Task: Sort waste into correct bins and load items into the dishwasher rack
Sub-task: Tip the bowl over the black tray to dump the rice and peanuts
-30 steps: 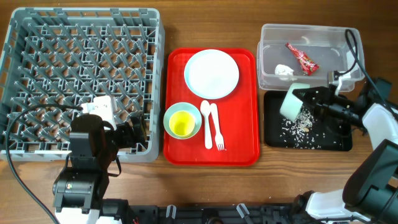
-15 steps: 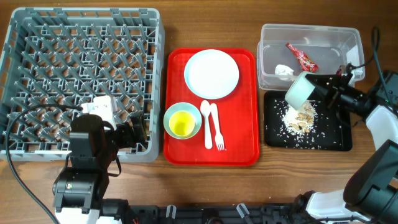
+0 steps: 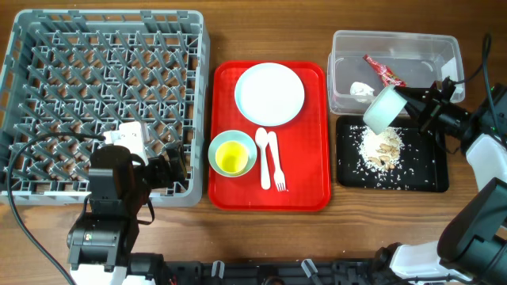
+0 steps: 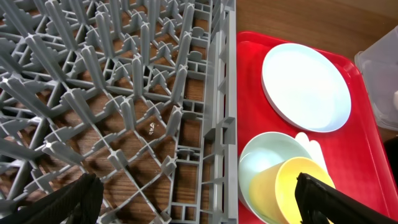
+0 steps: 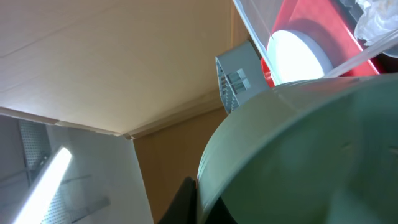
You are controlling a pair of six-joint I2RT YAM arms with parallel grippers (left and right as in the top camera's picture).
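My right gripper (image 3: pixel 405 103) is shut on a mint-green bowl (image 3: pixel 383 110), held tipped on its side above the black tray (image 3: pixel 428 178); the bowl fills the lower right of the right wrist view (image 5: pixel 311 155). Beige food scraps (image 3: pixel 379 149) lie piled in the black tray. The clear tub (image 3: pixel 396 43) holds the red wrapper (image 3: pixel 383 72) and white napkin (image 3: pixel 361 90). On the red serving tray (image 3: pixel 309 190) sit the white plate (image 3: pixel 269 93), a second mint bowl (image 3: pixel 218 146) with the yellow cup (image 3: pixel 231 160) inside, and the white spoon (image 3: pixel 263 154) and fork (image 3: pixel 276 162). My left gripper (image 4: pixel 193 202) is open over the grey rack's (image 3: pixel 47 47) front right corner.
The rack's right wall (image 4: pixel 221 112) stands between my left gripper and the red serving tray (image 4: pixel 249 81). The plate (image 4: pixel 305 87), bowl (image 4: pixel 261 155) and cup (image 4: pixel 286 193) show in the left wrist view. A black cable (image 3: pixel 24 229) runs along the table's front left.
The bowl was tipped over the black tray and the scraps fell into a pile there. My right gripper then lifted the bowl slightly up and back. The left arm has not moved.
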